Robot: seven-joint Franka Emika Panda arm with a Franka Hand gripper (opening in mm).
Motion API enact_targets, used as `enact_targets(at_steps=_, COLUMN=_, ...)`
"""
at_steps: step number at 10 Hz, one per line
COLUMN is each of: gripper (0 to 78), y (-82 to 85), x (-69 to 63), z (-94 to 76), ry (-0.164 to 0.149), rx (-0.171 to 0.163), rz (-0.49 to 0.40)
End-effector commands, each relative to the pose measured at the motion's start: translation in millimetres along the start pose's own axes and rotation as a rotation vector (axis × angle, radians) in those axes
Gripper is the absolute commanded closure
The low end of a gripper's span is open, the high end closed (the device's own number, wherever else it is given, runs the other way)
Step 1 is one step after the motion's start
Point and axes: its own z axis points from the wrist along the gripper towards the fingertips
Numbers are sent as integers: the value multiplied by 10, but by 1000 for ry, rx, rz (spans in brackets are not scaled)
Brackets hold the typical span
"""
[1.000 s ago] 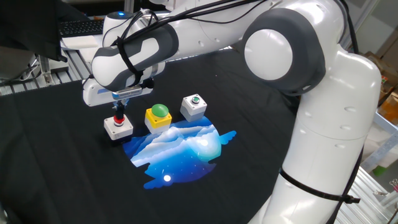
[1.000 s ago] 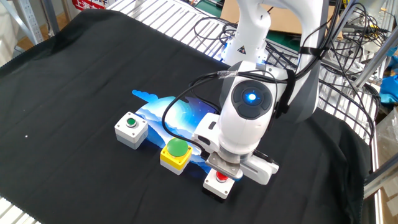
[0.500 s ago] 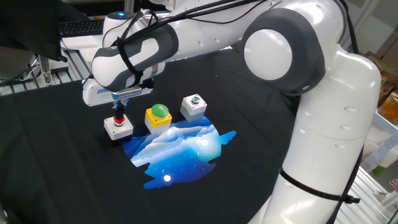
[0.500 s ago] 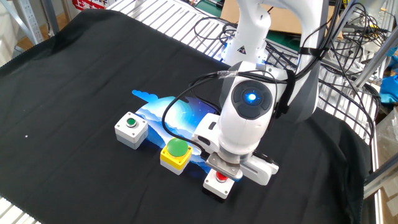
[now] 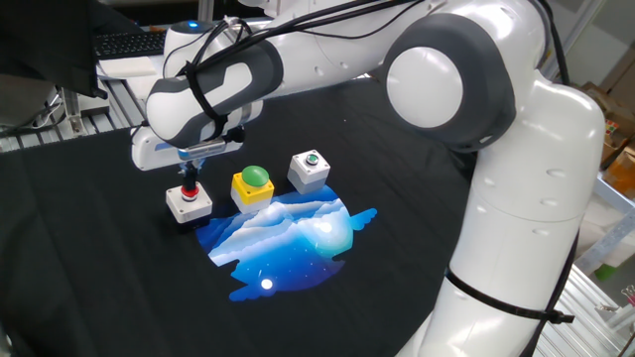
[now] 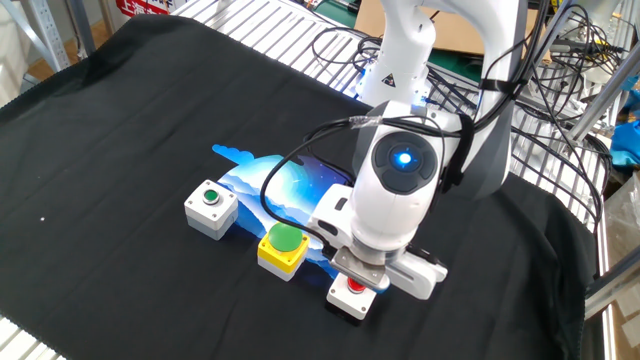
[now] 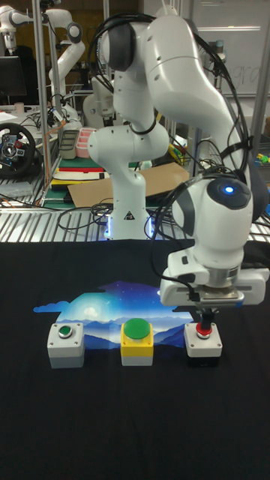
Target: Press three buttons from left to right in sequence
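**Risk: a glancing press that skids the red button box**

Your claw [image 7: 202, 315] sits on the red button [image 7: 202, 333]; it's clenched shut. Push off-centre and the loose box could slide toward the tabletop's edge. Green dome button [image 7: 137, 331] and small green button [image 7: 65, 333] wait beside it.
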Motion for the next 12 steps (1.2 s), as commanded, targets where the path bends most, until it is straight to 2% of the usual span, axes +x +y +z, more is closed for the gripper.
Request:
enact_targets(at_steps=1, gripper=764, y=-2, x=19, z=84, ry=7, rx=1, rz=0)
enact_targets(at_steps=6, gripper=764, y=-5, x=11, z=32, ry=6, rx=-1, rz=3)
enact_targets(at_steps=8, gripper=764, y=-4, x=6, z=-84, ry=7, rx=2, rz=6)
enact_targets(at_steps=9, gripper=764, y=-3, x=6, z=-90, ry=7, rx=2, rz=6)
enact_targets(at_steps=10, gripper=764, y=0, x=-3, z=-217, ry=7, rx=2, rz=9)
enact_targets(at_steps=12, gripper=764, y=-18, x=-9, z=-336, ry=13, rx=2, rz=10)
